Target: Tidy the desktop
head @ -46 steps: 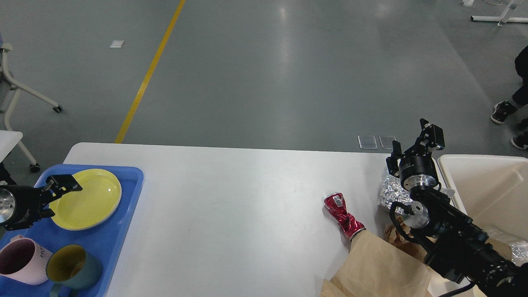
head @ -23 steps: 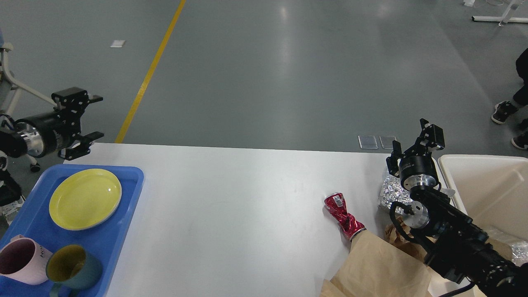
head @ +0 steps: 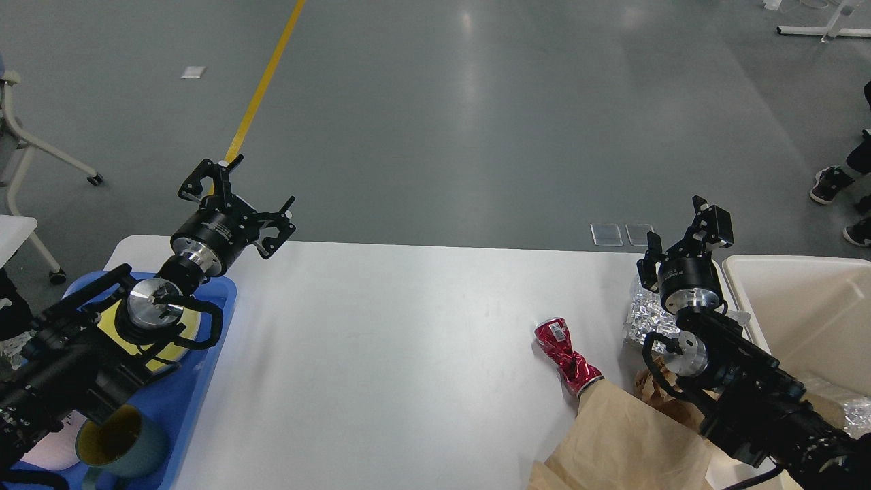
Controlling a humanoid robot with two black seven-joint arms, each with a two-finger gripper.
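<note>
The white desktop (head: pixel 395 354) fills the middle of the head view. A crushed red can (head: pixel 567 355) lies on it at the right, next to a brown paper bag (head: pixel 626 442) and a crumpled foil ball (head: pixel 645 318). My left gripper (head: pixel 238 201) is open and empty above the desktop's far left corner, past the blue tray (head: pixel 204 381). My right gripper (head: pixel 687 238) is open and empty above the foil ball, near the far right edge.
The blue tray holds a yellow plate (head: pixel 109 327), partly hidden by my left arm, a green mug (head: pixel 122 442) and a pink mug (head: pixel 41 456). A cream bin (head: pixel 803 313) stands at the right. A person's feet (head: pixel 833 184) are at the far right.
My left arm has swung from over the tray, forward and right; its gripper now hangs over the desktop's far left corner. The right arm has not moved.
</note>
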